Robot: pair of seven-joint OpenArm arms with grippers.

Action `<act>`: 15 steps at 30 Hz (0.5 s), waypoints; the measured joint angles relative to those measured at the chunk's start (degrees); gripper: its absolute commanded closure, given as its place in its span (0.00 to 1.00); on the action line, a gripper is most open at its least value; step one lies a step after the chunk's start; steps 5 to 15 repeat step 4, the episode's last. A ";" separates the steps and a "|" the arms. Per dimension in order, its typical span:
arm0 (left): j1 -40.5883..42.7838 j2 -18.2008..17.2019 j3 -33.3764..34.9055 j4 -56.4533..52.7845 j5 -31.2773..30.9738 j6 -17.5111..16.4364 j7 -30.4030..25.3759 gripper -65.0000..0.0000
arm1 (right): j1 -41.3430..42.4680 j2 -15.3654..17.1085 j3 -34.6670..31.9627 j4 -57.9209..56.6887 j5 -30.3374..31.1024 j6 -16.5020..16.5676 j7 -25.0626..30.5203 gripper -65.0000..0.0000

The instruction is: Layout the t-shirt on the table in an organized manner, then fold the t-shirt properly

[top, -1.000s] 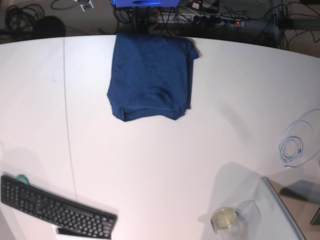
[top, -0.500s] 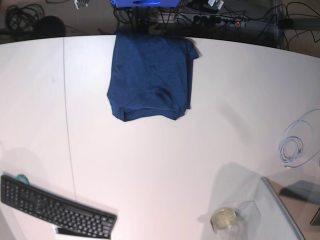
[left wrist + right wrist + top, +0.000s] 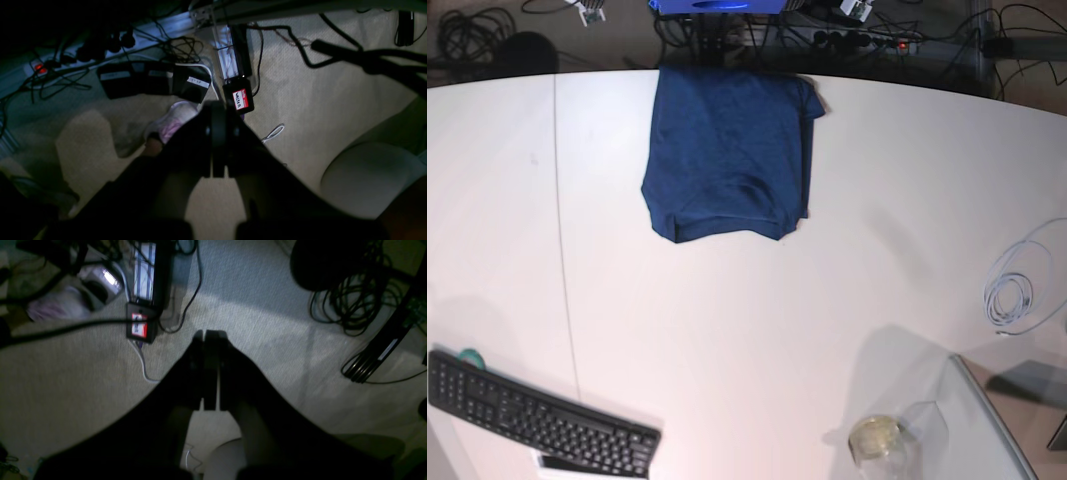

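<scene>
The folded t-shirt (image 3: 727, 150) lies lengthwise from the table (image 3: 757, 320) far edge inward.

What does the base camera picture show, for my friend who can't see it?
A dark navy t-shirt, folded into a neat block, lies at the far edge of a big white table. A black keyboard sits at the near left corner, a coiled pale cable at the right, and a small glass jar near the front. Only small parts of the robot arms show, at the top edge.
</scene>
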 measured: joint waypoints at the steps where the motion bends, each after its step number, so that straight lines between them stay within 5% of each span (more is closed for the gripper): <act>1: -0.22 -0.02 -0.26 -0.02 -0.02 0.02 0.02 1.00 | 0.15 0.02 -0.13 0.07 0.00 0.00 0.04 0.99; 15: 0.15 -0.09 -0.57 0.02 -0.85 0.04 -0.15 1.00 | -0.28 0.66 -0.13 2.05 0.00 0.00 -0.09 0.99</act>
